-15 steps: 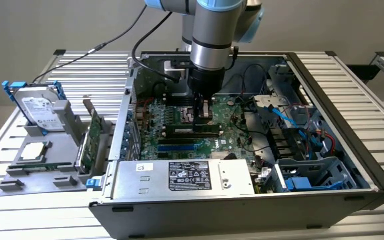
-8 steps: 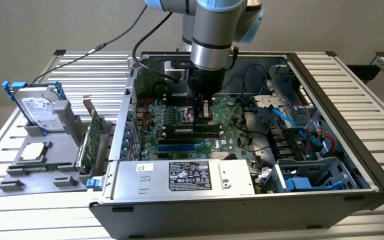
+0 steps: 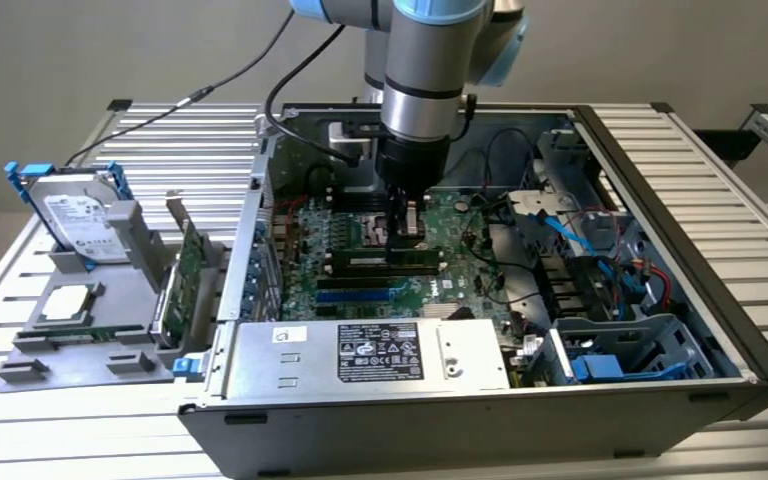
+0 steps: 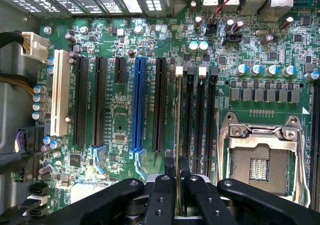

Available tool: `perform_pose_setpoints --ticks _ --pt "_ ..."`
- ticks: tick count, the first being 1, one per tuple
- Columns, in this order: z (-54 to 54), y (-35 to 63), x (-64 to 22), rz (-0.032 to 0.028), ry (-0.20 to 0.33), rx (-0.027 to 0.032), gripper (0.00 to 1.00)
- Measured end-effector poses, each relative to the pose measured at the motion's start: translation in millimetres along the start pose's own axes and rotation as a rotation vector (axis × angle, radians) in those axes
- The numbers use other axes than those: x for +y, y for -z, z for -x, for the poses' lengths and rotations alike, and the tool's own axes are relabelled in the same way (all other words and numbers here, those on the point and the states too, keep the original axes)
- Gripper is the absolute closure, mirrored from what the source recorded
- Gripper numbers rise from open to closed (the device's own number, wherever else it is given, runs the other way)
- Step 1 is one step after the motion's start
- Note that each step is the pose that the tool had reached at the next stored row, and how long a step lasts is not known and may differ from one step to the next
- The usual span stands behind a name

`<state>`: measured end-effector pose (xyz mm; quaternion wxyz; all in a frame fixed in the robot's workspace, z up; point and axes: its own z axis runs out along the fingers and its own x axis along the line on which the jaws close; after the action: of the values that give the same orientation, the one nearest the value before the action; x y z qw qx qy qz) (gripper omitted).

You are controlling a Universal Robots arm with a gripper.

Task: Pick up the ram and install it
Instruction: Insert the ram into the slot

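Wrist view shows the ram (image 4: 178, 135) edge-on, a thin line pinched between the two fingers of my end effector (image 4: 177, 166), which are closed on it with only the board's thickness between them. Its long axis runs straight out from my fingers, parallel to the black memory slots (image 4: 200, 120) on the motherboard (image 4: 115, 130), and it sits directly beneath me, not off to a side. The stick lines up with the slot whose white latch (image 4: 178, 71) lies at its far end, the outermost of the memory slots on the side of the blue expansion slot (image 4: 138, 105); the other memory slots lie just beside it on the side of the CPU socket (image 4: 260, 157). I judge the alignment good, but I cannot tell whether the lower edge already touches the slot or hangs just over it. In the exterior view my end effector (image 3: 407, 228) points straight down into the open computer case (image 3: 704, 290), over the middle of the board. The power supply (image 3: 371, 352) lies near, towards the camera. Well apart from me, outside the case on the tabletop (image 3: 157, 140), stand an expansion card (image 3: 187, 275) and a hard drive (image 3: 80, 215).
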<state>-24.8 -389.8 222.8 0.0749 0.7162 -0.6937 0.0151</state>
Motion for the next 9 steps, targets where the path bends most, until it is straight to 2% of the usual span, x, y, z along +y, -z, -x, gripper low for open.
perform_pose_setpoints --ticks 9 --pt "0.3 -2.8 -0.2 0.0001 0.000 0.0002 0.86"
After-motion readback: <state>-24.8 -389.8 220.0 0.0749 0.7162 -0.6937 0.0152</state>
